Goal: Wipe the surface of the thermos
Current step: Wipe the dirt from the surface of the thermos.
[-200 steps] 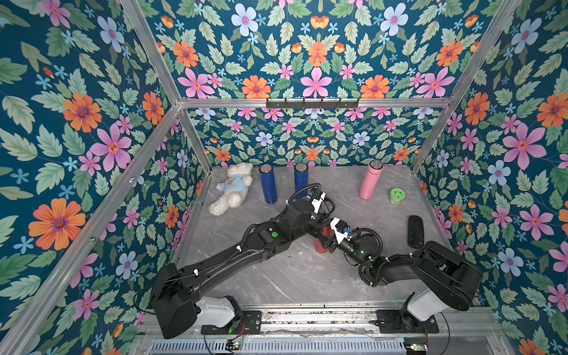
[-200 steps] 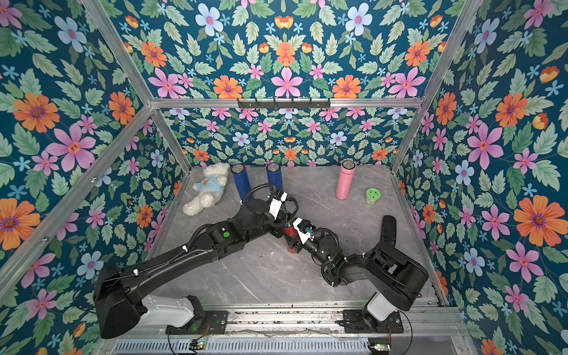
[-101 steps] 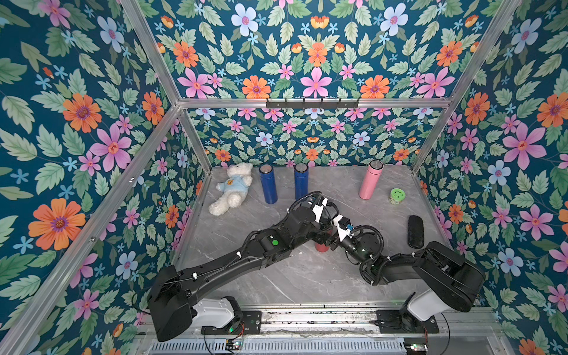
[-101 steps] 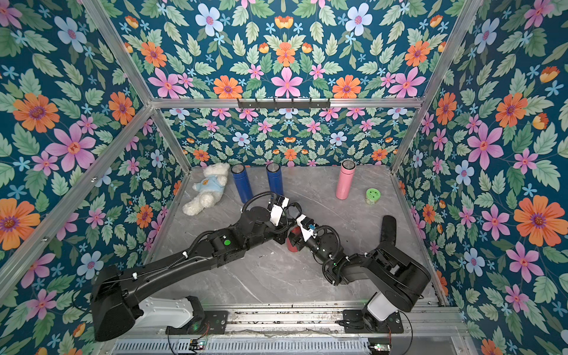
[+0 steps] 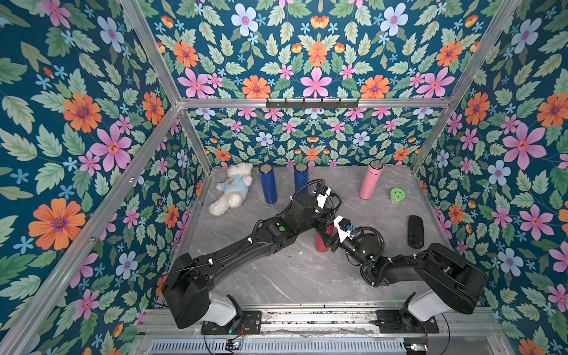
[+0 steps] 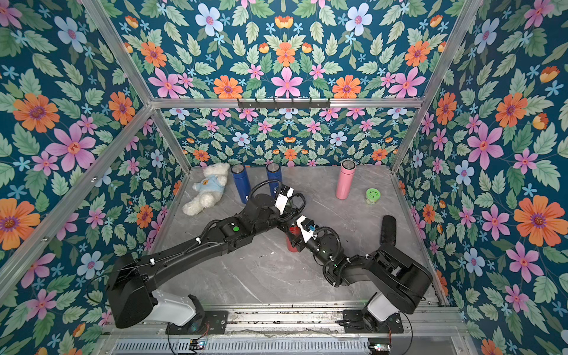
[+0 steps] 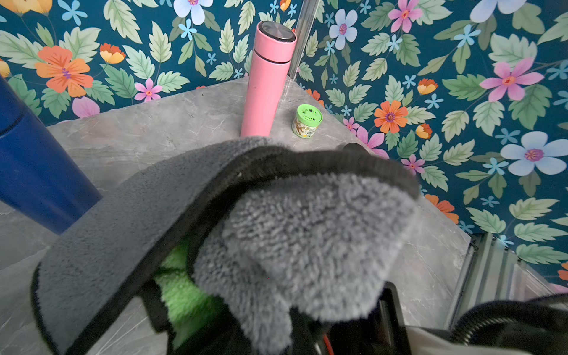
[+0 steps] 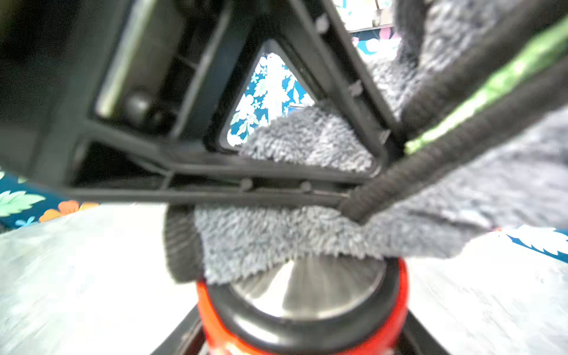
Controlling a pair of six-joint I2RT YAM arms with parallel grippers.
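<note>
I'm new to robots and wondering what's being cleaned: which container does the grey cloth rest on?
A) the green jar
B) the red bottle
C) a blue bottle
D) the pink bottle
B: in the right wrist view the grey cloth lies on top of the red thermos, while in the left wrist view the pink thermos stands apart at the back.

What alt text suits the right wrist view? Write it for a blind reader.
A fluffy grey cloth, pinched by the left gripper, partly covers the steel lid of a red thermos. The close-up is blurred.
</note>
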